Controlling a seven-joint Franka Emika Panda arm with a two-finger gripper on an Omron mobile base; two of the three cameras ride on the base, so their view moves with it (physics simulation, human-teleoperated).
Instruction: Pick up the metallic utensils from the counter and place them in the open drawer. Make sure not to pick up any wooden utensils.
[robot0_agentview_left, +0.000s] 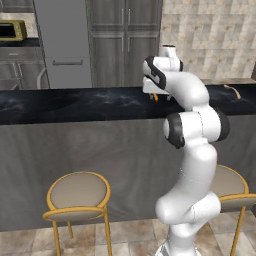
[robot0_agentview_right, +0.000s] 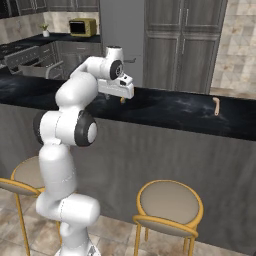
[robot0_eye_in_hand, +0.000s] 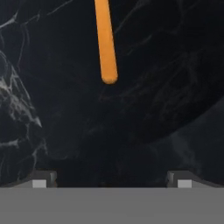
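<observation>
- Gripper (robot0_eye_in_hand: 112, 181): jaws spread wide, nothing between them; both tips poke up at the bottom of the hand view, bare counter in the gap.
- In the base views the hand hangs low over the counter (robot0_agentview_left: 75, 105), pointing down at the slab.
- Orange utensil (robot0_eye_in_hand: 105, 41): lies flat on the black top, ahead of the tips in the hand view, rounded end nearest the gripper, rest running off the top edge.
- Its long axis runs about straight away from the gripper, roughly square to the line between the two tips, leaning slightly left toward the top. Good for a cross grip, I judge.
- Offset: the rounded end sits a little left of the midline between the tips, clear dark gap before it. Not touching.
- Next move, as I judge: shift the hand forward along the handle, centre it, then descend and close. Only one arm, so no choice of hand.
- The base views show a bit of orange just under the hand, mostly blocked by it.
- Wooden utensil (robot0_agentview_right: 216, 106): tan, curved, on the counter well apart to the robot's right. Leave it.
- Silver utensil: cannot pick it out.
- Drawer: cannot make it out.
- Task progress: orange one not yet lifted, so early, I judge.
- Stools (robot0_agentview_left: 77, 192) with yellow frames stand under the counter front.
- Writing, brands, labels: none readable anywhere.
</observation>
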